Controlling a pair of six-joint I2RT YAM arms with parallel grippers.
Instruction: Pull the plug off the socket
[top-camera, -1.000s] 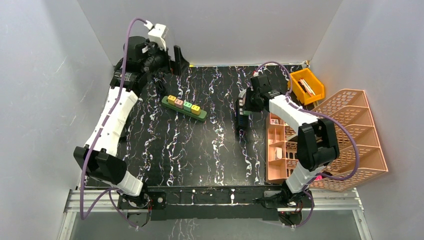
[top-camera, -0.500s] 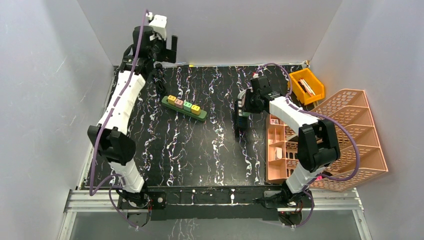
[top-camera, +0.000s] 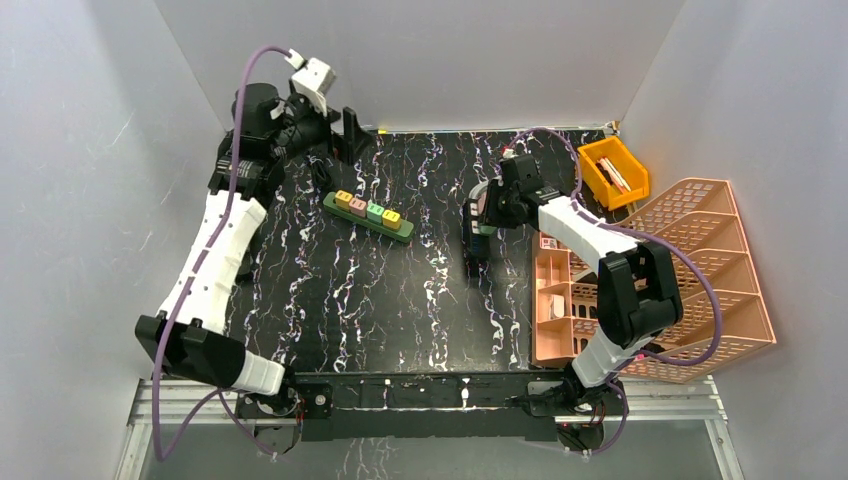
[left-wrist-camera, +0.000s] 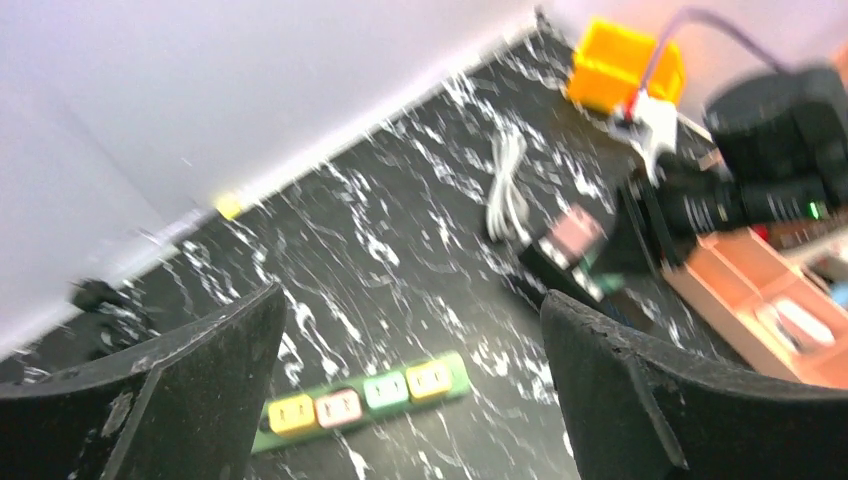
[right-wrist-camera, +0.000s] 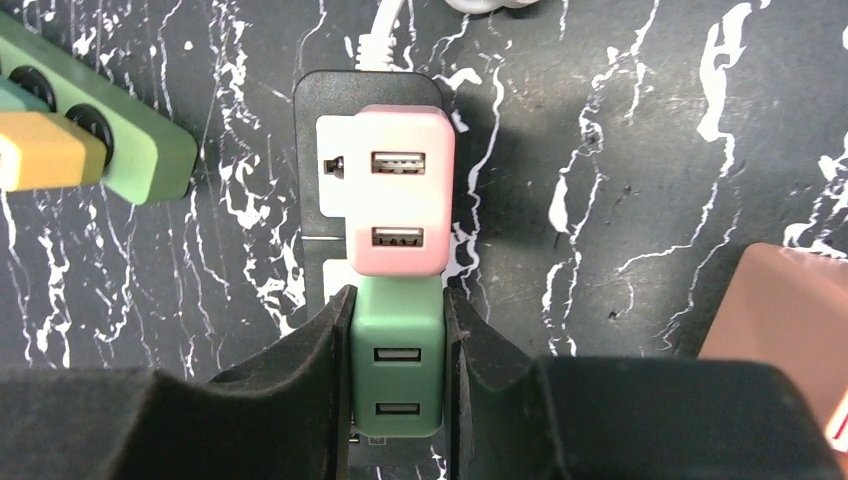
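Firmly pinched by my right gripper (right-wrist-camera: 398, 305), the green plug (right-wrist-camera: 396, 385) looks rigid, light — flat sides grip well (left gripper (left-wrist-camera: 410, 330) gapes empty).

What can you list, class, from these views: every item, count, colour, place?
Table: one, black marbled, under everything.
Green power strip: one, centre-left, carrying four plugs, two yellow, pink, green.
Black power strip: one, centre-right.
Pink plug: one, on black strip.
Green plug: one, beside pink plug.
Cable: one, white, behind black strip.
Bin: one, orange, back right.
Organisers: two, peach, right edge.
Left arm: back left, jaws open.
Right arm: jaws closed on green plug.
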